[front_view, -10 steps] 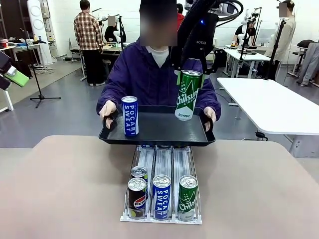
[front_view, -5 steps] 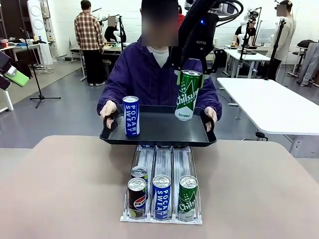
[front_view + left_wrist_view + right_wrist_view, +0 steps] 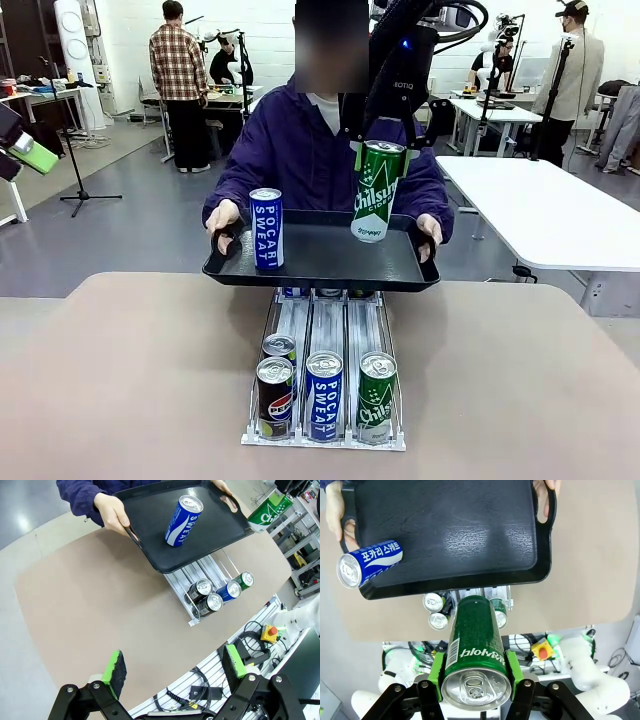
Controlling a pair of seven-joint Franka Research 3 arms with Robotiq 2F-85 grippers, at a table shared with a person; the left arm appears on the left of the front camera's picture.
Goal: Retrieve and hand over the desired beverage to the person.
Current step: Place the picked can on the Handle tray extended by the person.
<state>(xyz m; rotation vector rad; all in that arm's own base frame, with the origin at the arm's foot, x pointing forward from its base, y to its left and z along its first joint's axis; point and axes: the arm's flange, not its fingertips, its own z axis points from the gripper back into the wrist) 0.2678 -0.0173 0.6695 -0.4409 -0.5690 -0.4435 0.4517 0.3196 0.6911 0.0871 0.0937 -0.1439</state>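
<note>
Green can [image 3: 376,190] in R end effector [image 3: 381,145], above tray [image 3: 320,270]

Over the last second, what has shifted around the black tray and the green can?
The black plastic tray, held by the person, drifted slightly to picture right in the front view, carrying the blue Pocari Sweat can with it. The right gripper stayed clamped on the green Chilsung can above the tray; the rack's cans did not move.

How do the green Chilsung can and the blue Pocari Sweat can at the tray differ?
The green Chilsung can is clamped in the right gripper, tilted above the black tray; the blue Pocari Sweat can stands upright on the tray, ungripped. Both are slim and unopened.
</note>
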